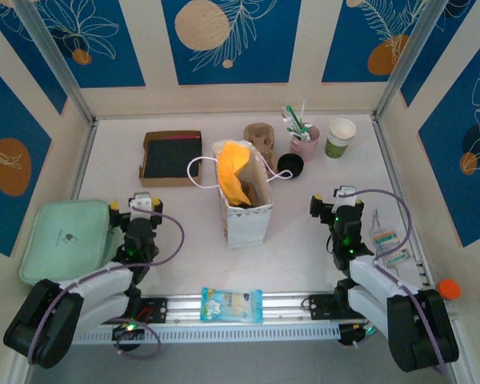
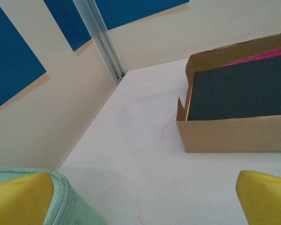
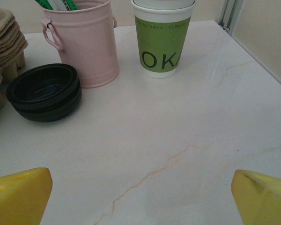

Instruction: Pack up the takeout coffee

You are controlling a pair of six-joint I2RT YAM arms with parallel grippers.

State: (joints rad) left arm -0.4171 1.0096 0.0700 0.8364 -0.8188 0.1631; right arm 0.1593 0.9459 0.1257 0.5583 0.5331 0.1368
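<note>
**Coffee cup upright at far right, both jaws wide open**

We see the takeout coffee (image 1: 341, 138) standing upright at about 1 o'clock on the desk (image 1: 304, 248). The pink cup (image 1: 306, 144) is just beside it at its 9 o'clock. From the right wrist the coffee sits at 12 o'clock, well apart from the right jaws, which are spread wide and empty. The left jaws are likewise spread and empty, facing the cardboard box (image 2: 234, 112).

A pink metal bucket of utensils (image 3: 84, 44) stands beside stacked black round lids (image 3: 44, 92), a brown cardboard box (image 2: 234, 136) and white paper bag (image 1: 246, 224) farther left.
</note>
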